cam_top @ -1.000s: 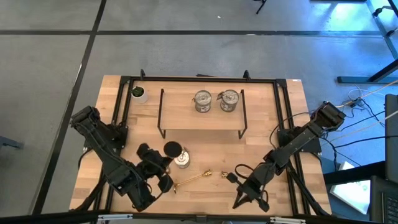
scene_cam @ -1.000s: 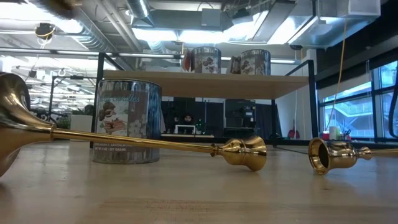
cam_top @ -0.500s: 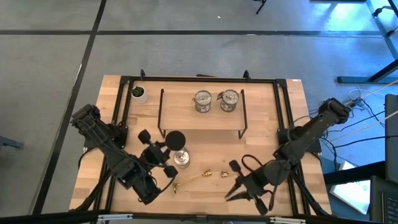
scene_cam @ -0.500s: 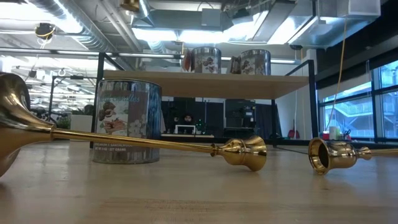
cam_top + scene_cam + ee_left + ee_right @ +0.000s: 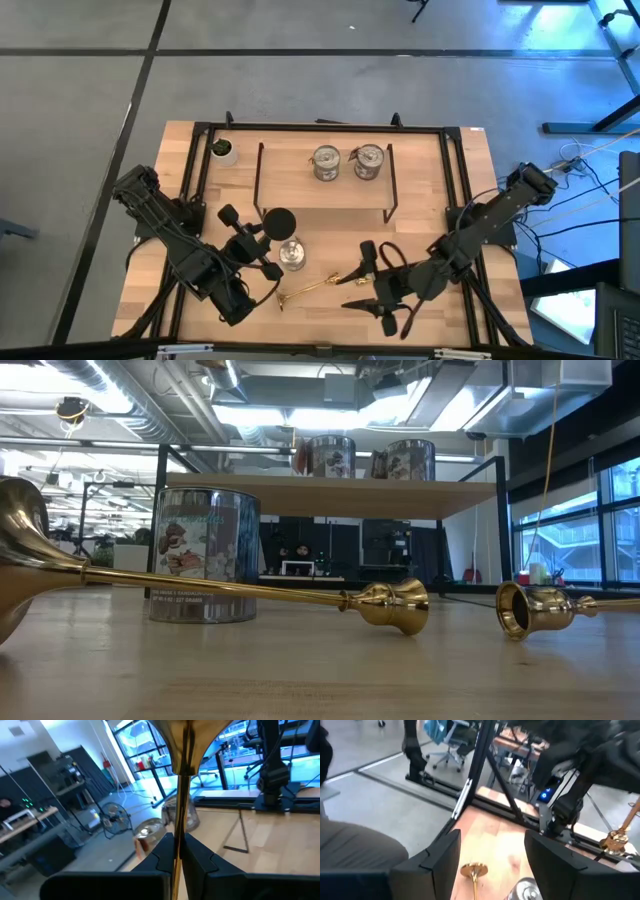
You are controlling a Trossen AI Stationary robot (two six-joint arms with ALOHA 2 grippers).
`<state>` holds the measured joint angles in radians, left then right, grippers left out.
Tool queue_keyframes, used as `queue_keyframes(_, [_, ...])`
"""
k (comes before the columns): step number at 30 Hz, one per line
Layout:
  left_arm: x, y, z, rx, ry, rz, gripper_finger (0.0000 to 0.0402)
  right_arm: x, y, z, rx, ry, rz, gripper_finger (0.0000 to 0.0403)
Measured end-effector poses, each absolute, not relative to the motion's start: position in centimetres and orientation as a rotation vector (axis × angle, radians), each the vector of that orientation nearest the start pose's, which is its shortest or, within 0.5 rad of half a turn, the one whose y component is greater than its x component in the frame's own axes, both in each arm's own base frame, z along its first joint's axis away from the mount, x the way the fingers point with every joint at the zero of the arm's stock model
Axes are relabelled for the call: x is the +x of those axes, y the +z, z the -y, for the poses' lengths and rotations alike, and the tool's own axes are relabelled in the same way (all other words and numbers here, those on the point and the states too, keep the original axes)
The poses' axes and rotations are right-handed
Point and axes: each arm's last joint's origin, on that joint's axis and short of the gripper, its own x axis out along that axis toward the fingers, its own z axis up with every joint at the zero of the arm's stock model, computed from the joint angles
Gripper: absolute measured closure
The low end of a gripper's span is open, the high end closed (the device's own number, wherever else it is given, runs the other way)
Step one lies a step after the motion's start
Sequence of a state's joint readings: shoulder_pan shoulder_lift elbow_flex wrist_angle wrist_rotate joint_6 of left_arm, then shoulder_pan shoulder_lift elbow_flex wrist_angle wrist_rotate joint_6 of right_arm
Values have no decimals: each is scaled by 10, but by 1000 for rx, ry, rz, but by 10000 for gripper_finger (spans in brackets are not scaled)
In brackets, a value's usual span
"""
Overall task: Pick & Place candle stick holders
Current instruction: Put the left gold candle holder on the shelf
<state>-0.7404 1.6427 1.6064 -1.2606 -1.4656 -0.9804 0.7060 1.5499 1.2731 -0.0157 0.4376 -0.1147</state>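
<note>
My left gripper (image 5: 256, 248) is shut on one gold candle stick holder (image 5: 279, 222), whose dark disc end faces up. Two more gold holders lie on the table: a long one (image 5: 312, 288) and one whose cup end (image 5: 352, 279) shows by my right gripper (image 5: 359, 281). That gripper is open well above the table at the near middle. In the right wrist view a flared gold end (image 5: 474, 869) lies beyond the open fingers. A silvery tin (image 5: 292, 257) stands on the table, and two others (image 5: 326, 162) (image 5: 368, 160) on the rack. My left gripper pinches the gold holder's thin stem (image 5: 177, 832) between its two fingers (image 5: 162, 854). The stem runs out along the fingers to the flared disc end (image 5: 187, 740). The holder is lifted clear of the table.
A black wire rack with a wooden shelf (image 5: 325, 195) spans the far middle of the table. A small white pot with a green plant (image 5: 222, 150) stands at the far left corner. Black frame rails (image 5: 455, 170) run along the table's sides.
My right gripper has gone toward the table's left, above the lying gold holders, has turned, and has opened. My left gripper has carried its holder a little toward the far edge, over the silvery tin on the table.
</note>
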Motion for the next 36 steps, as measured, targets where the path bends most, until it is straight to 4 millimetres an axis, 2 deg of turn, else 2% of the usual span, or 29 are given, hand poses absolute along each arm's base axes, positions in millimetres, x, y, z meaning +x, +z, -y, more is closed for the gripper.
queue_keyframes(3, [262,345,189,240,744,-289,390,280,326,-224,-279,287,-255,184])
queue_keyframes(5, [277,337,197,216,672,-347,390,274,327,-228,-262,304,-265,187])
queue_keyframes(10, [305,309,235,208,335,-406,390,245,332,-248,-268,386,-273,190])
queue_keyframes(13, [313,314,247,247,164,-340,390,228,334,-261,-281,411,-253,190])
queue_keyframes(15, [314,321,244,261,107,-313,390,218,335,-268,-298,393,-242,190])
queue_keyframes(18, [322,332,227,264,66,-262,390,205,336,-276,-338,343,-217,190])
queue_keyframes(20, [331,340,211,237,-44,-170,390,201,337,-278,-355,295,-203,190])
queue_keyframes(22, [339,344,189,199,-199,-82,390,198,338,-278,-364,233,-195,190])
queue_keyframes(24, [345,340,162,158,-269,-42,390,198,342,-277,-348,183,-192,190])
queue_keyframes(27, [348,325,117,84,-182,-90,390,198,342,-274,-346,139,-202,190])
queue_keyframes(30, [343,331,82,41,-123,-59,390,203,338,-266,-366,43,-227,190])
queue_keyframes(33, [332,340,68,36,-113,11,390,212,330,-249,-418,-92,-293,190])
queue_keyframes(36, [326,335,65,62,-110,6,390,223,324,-230,-373,-90,-394,190])
